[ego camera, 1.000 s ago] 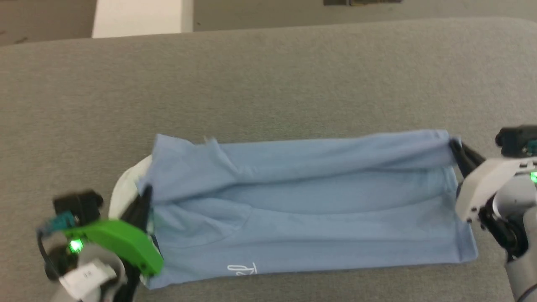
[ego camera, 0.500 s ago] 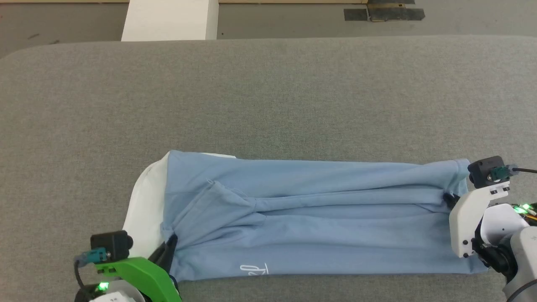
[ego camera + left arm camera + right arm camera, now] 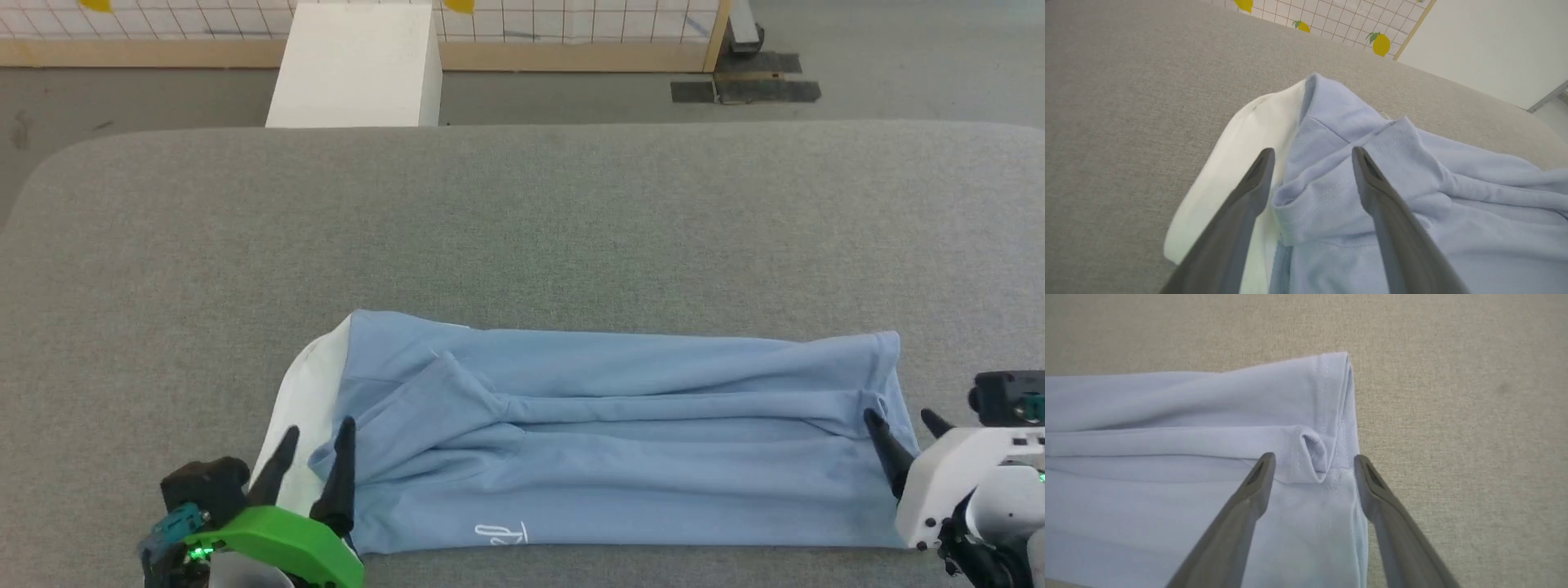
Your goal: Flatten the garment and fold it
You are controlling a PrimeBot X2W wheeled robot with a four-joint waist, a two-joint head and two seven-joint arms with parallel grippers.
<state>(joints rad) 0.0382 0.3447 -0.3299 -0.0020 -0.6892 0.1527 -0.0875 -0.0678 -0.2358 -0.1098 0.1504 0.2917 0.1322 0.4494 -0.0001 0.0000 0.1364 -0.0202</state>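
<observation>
Looking nearest first: my left gripper (image 3: 318, 430) sits at the near left, 2 fingers spread, nothing pinched. In its wrist view they straddle a raised fold (image 3: 1331, 179) of the shirt (image 3: 612, 441), 1 finger over the white collar (image 3: 304, 400), the other over blue. My right gripper (image 3: 898, 416) is at the near right, also spread and empty, with its fingers either side of a small pucker (image 3: 1312, 451) in the stitched hem (image 3: 1327, 388). Can't tell if any fingertip touches cloth.

The shirt lies sideways on the grey table (image 3: 522, 220) toward the near edge, collar end left, hem end right, script logo (image 3: 502, 535) on the near side. It isn't flat: long creases (image 3: 653, 404) run down the middle.

Judging by the drape it's light, soft, limp knit. It'll probably sag and bunch if lifted from 1 point. I'd take both ends together: the stitched hem on the right and the seam beside the collar on the left, since thicker edges should give a better bite.

Beyond the table: white box (image 3: 355, 65), dark tape patch (image 3: 743, 86), gridded wall panel (image 3: 571, 20).
</observation>
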